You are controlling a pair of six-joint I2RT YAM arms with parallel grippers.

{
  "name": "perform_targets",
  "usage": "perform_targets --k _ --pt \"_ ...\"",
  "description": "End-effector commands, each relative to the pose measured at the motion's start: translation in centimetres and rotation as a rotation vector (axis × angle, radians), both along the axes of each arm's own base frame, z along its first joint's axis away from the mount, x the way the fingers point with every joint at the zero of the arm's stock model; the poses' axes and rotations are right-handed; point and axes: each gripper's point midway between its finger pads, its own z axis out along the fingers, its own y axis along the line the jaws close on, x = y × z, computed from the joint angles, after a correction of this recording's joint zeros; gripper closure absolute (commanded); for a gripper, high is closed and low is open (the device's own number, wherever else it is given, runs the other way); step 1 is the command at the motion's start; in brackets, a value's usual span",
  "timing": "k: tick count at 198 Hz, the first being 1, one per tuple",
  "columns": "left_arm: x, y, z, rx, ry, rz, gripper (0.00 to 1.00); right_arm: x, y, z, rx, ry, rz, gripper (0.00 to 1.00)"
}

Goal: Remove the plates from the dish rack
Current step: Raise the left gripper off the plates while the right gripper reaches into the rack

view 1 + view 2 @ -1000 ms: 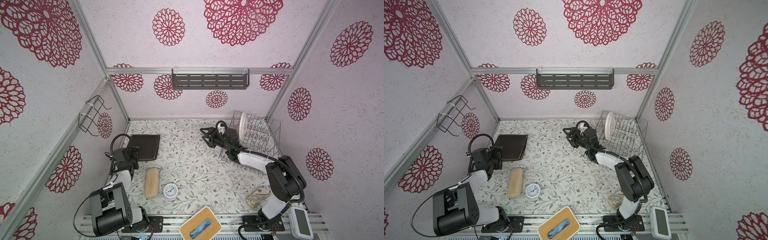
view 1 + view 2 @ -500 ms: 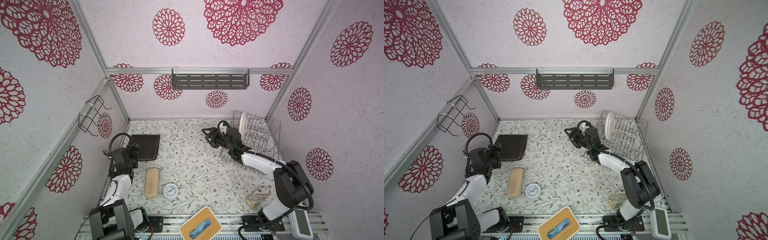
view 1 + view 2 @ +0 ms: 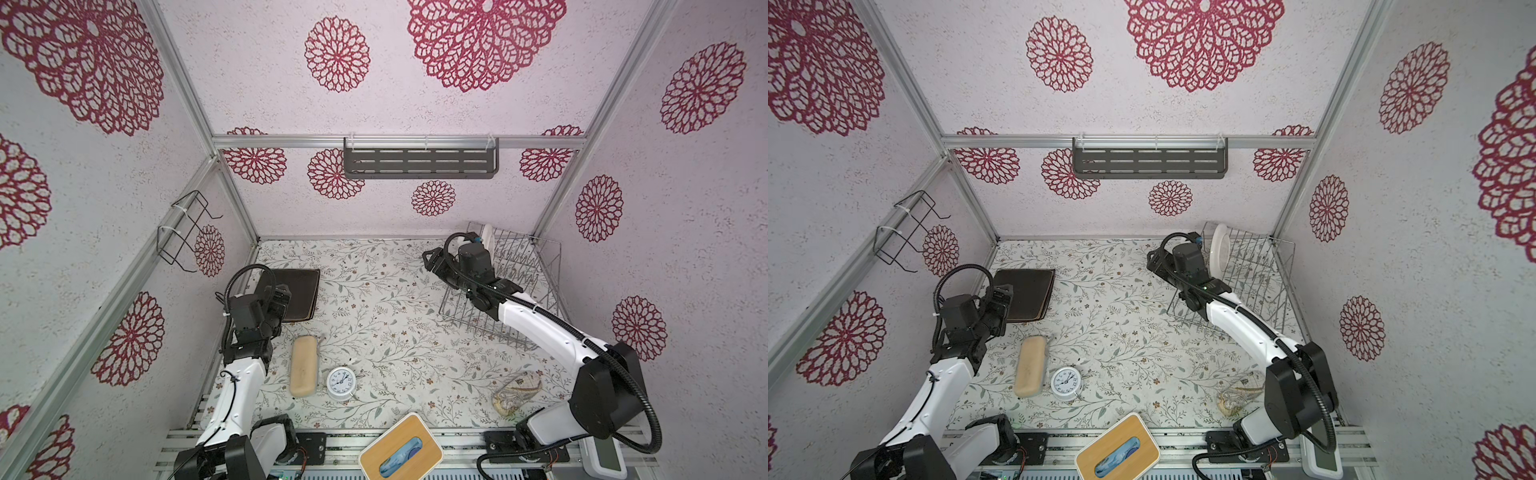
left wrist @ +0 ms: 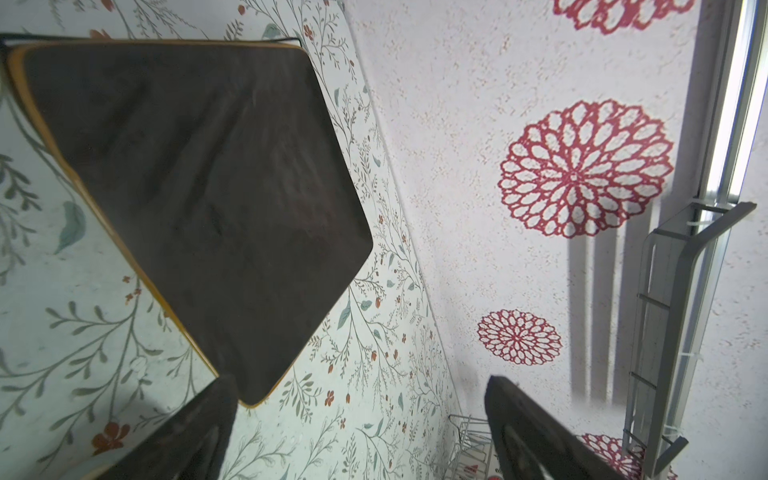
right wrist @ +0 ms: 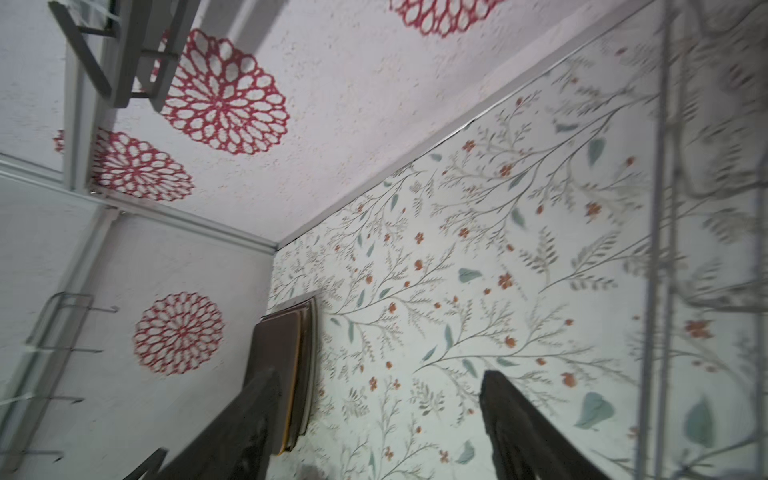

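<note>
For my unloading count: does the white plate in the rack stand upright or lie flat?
Upright: the white plate stands on edge in the dish rack.

— What do my arms look like from above?

— Your left arm [image 3: 239, 395] and right arm [image 3: 544, 328] match. Each has glossy white shells on the long links and blocky matte black housings at the joints.

— And the cabling?

— You carry a ribbed black hose [image 3: 229, 284] arching off each arm, and thin ties [image 3: 231, 376] cinch the white links. Your right arm also shows a small green light [image 3: 1204, 286].

— The fingers?

— In your wrist views the fingers [image 4: 536, 440] are matte black, tapering wedges with a rough face.
</note>
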Motion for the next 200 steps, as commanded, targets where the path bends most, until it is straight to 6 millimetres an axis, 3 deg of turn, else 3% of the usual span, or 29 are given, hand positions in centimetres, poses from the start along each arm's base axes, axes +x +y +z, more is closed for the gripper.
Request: perform_targets --k 1,18,34,76,154,200 --pt "0.9 -1.4 1.4 0.004 -0.04 -0.047 0.03 -0.1 -5.6 0.5 -0.299 -0.007 -0.172 0.17" --pt "1.2 -2.3 1.7 -0.002 -0.053 -0.067 0.03 0.1 -7.6 0.6 -0.418 -0.002 -0.246 0.12" --pt "1.5 -3.1 2.0 0.006 -0.055 -0.092 0.03 0.2 -9.1 0.5 -0.53 0.02 -0.302 0.01" --pt "2.4 -5.0 2.2 -0.001 -0.058 -0.146 0.03 0.8 -12.1 0.4 -0.73 0.077 -0.449 0.01" --pt "3.8 -6.8 2.1 -0.01 -0.063 -0.191 0.03 4.3 -13.6 -1.9 -1.085 0.198 -0.611 0.03" --pt "4.1 -7.3 2.5 -0.005 -0.066 -0.204 0.03 6.7 -13.7 -3.6 -1.08 0.196 -0.589 0.12"
